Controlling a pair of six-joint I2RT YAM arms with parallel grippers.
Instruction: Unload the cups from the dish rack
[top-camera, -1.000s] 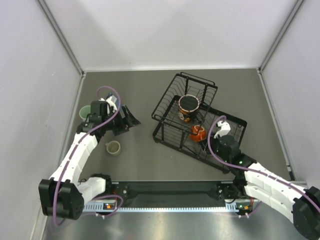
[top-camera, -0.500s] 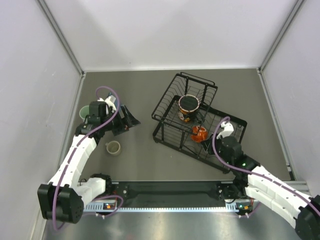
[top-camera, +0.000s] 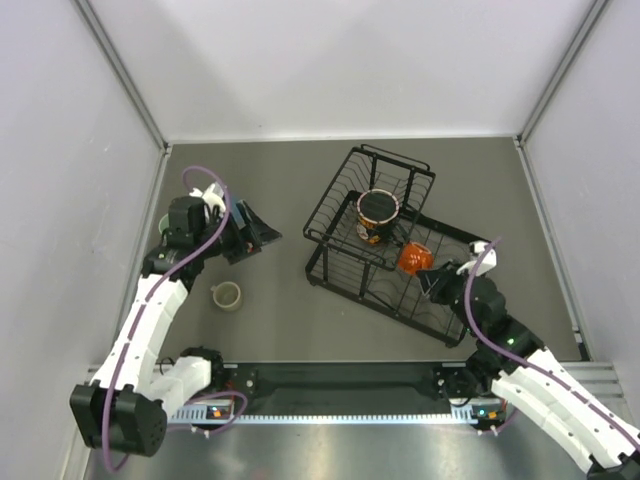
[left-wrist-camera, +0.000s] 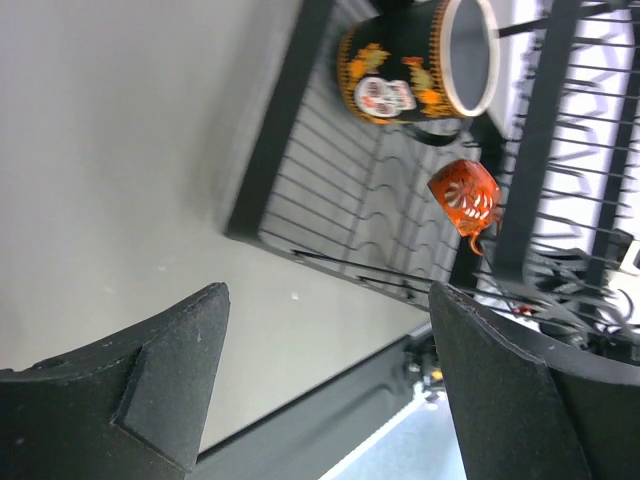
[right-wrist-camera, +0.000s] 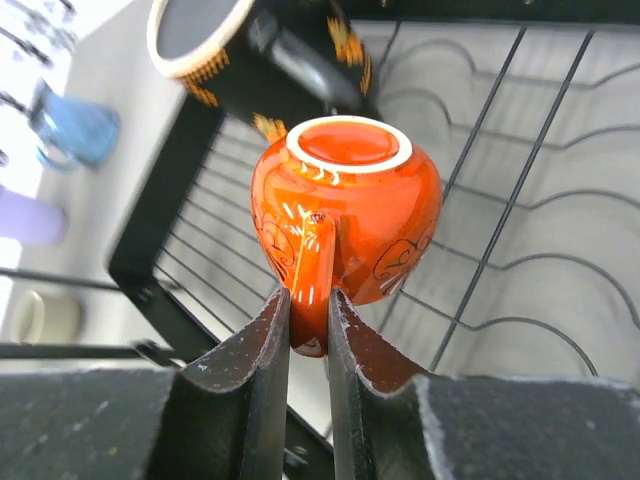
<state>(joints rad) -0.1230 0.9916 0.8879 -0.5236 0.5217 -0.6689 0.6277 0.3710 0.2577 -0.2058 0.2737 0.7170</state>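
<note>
- Right jaws are pinched shut on the handle (right-wrist-camera: 308, 268) of the small orange cup (right-wrist-camera: 345, 215), holding it by that thin loop alone; the cup's body hangs out in front with its foot ring turned toward the wrist camera.
- Left jaws stand wide open and hold nothing, hovering over the surface (top-camera: 260, 330) well to the left of the dish rack (right-wrist-camera: 160, 215), with the beige mug (top-camera: 226, 295) standing just below them in the overhead view.
- Held this way, the orange cup sits over the rack's lower tier and appears clear of the wires, though how high it is I cannot tell.
- Main risk, as I judge it: the grip is on a narrow glazed handle, so the cup's weight could make it pivot or slide between the jaws on any quick swing.
- Second risk: the patterned mug (right-wrist-camera: 240, 60) rests in the rack just beyond the cup, and the rack's black rim bar lies on the way out; a low or hurried exit could knock the cup against either and twist it loose.
- A drop from here would land on wire, where the cup could bounce or chip.
</note>
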